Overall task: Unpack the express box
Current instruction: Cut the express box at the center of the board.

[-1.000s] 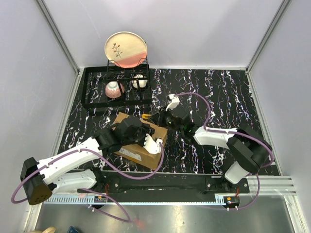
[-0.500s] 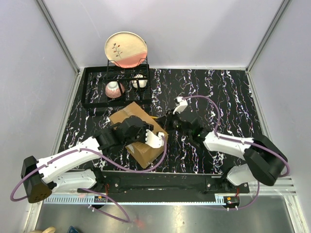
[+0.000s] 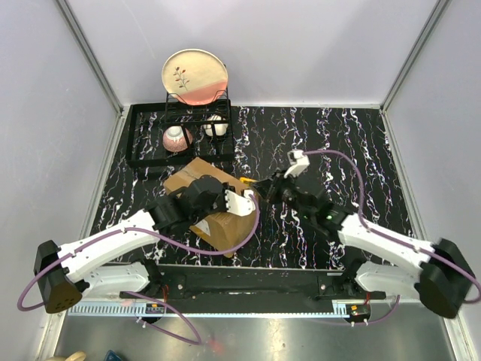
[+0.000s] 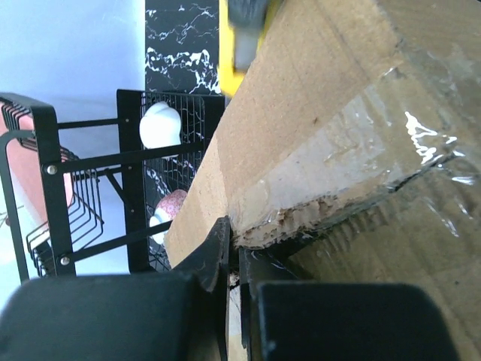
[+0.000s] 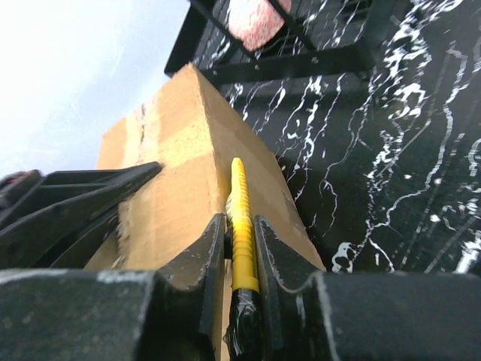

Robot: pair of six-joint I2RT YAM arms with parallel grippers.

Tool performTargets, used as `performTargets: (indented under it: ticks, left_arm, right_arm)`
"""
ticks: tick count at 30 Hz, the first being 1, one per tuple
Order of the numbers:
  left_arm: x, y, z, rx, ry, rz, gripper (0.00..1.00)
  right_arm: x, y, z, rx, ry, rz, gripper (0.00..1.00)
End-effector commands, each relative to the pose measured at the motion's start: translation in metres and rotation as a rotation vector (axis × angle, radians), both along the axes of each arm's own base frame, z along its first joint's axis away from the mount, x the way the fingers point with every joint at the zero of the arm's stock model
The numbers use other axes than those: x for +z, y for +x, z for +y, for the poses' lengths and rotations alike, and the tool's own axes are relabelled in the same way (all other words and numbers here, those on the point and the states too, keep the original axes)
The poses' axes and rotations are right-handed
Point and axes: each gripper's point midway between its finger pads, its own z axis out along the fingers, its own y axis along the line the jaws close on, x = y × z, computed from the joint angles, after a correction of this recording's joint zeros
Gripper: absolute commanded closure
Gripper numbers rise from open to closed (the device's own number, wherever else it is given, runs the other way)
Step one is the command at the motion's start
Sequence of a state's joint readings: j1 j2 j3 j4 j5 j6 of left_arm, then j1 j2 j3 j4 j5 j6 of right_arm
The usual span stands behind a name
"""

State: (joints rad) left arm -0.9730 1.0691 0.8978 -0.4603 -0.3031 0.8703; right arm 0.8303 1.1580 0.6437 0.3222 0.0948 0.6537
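Observation:
The express box (image 3: 225,229) is a brown cardboard carton, tipped up on the black marbled table (image 3: 338,143) at centre left. My left gripper (image 3: 233,201) is shut on its torn, taped edge. Seen from the left wrist, the jaws (image 4: 234,252) pinch that ragged edge of the express box (image 4: 338,113). My right gripper (image 3: 263,188) is shut on a yellow cutter (image 3: 246,180), at the box's right upper corner. From the right wrist, the cutter (image 5: 239,203) lies along the box (image 5: 169,180) between my right gripper's (image 5: 239,233) jaws.
A black dish rack (image 3: 150,135) stands at the back left, close behind the box. It holds a pink and cream plate (image 3: 195,75) and two small bowls (image 3: 177,138). Grey walls enclose the table on three sides.
My left gripper has shut on the box edge and the box has turned and tipped up. My right arm has drawn back to the right with the cutter.

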Motion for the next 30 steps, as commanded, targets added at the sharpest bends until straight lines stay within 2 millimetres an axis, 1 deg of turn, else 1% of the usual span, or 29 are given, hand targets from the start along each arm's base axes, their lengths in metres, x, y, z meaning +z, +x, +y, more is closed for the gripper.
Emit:
performTargets:
  ticks: [1, 2, 3, 4, 5, 6, 7, 8, 9, 11, 12, 15, 16, 17, 18, 19, 21, 24, 26, 30]
  left_arm:
    - [0.04, 0.01, -0.005, 0.083, -0.182, -0.065, 1.0]
    - [0.039, 0.01, -0.004, 0.088, -0.183, -0.066, 1.0]
    - [0.037, 0.01, -0.003, 0.093, -0.182, -0.066, 1.0]
    - [0.034, 0.011, -0.002, 0.099, -0.178, -0.067, 1.0]
    - [0.033, 0.011, -0.002, 0.105, -0.179, -0.07, 1.0]
    - [0.034, 0.012, -0.001, 0.112, -0.183, -0.072, 1.0]
    - [0.031, 0.012, 0.0, 0.117, -0.181, -0.069, 1.0]
    - [0.029, 0.012, 0.0, 0.123, -0.182, -0.064, 1.0]
    - [0.029, 0.012, 0.0, 0.126, -0.186, -0.062, 1.0]
    - [0.025, 0.012, 0.001, 0.137, -0.185, -0.058, 1.0]
    - [0.024, 0.012, 0.001, 0.139, -0.186, -0.058, 1.0]
    - [0.024, 0.014, 0.002, 0.155, -0.195, -0.061, 1.0]
    - [0.022, 0.014, 0.001, 0.156, -0.194, -0.059, 1.0]
    - [0.021, 0.014, 0.001, 0.162, -0.193, -0.056, 1.0]
    - [0.021, 0.015, 0.002, 0.163, -0.195, -0.057, 1.0]
    - [0.019, 0.014, 0.001, 0.164, -0.197, -0.054, 1.0]
    - [0.018, 0.015, 0.002, 0.17, -0.198, -0.052, 1.0]
    - [0.014, 0.015, 0.002, 0.173, -0.19, -0.045, 1.0]
    - [0.012, 0.015, 0.001, 0.174, -0.186, -0.043, 1.0]
    - [0.012, 0.017, -0.001, 0.173, -0.19, -0.047, 1.0]
  right_arm:
    - [0.031, -0.01, -0.05, -0.137, 0.053, -0.002, 1.0]
    - [0.027, -0.015, -0.06, -0.154, 0.034, 0.02, 1.0]
    - [0.044, -0.025, -0.071, -0.161, 0.074, -0.004, 1.0]
    - [0.044, -0.031, -0.077, -0.168, 0.084, 0.016, 1.0]
    - [0.037, -0.039, -0.084, -0.168, 0.065, 0.051, 1.0]
    - [0.046, -0.049, -0.091, -0.162, 0.102, 0.045, 1.0]
    - [0.046, -0.057, -0.092, -0.147, 0.128, 0.075, 1.0]
    - [0.04, -0.065, -0.096, -0.135, 0.123, 0.103, 1.0]
    - [0.048, -0.074, -0.102, -0.125, 0.164, 0.098, 1.0]
    - [0.046, -0.089, -0.105, -0.093, 0.194, 0.14, 1.0]
    - [0.055, -0.097, -0.11, -0.083, 0.236, 0.125, 1.0]
    - [0.064, -0.115, -0.111, -0.02, 0.301, 0.136, 1.0]
    - [0.063, -0.122, -0.107, 0.016, 0.312, 0.151, 1.0]
    - [0.064, -0.123, -0.108, 0.018, 0.321, 0.149, 1.0]
    - [0.065, -0.129, -0.107, 0.049, 0.336, 0.154, 1.0]
    - [0.061, -0.13, -0.106, 0.054, 0.336, 0.162, 1.0]
    - [0.061, -0.132, -0.108, 0.055, 0.348, 0.157, 1.0]
    - [0.06, -0.132, -0.108, 0.055, 0.367, 0.156, 1.0]
    - [0.056, -0.131, -0.105, 0.062, 0.376, 0.161, 1.0]
    - [0.057, -0.126, -0.098, 0.07, 0.384, 0.163, 1.0]
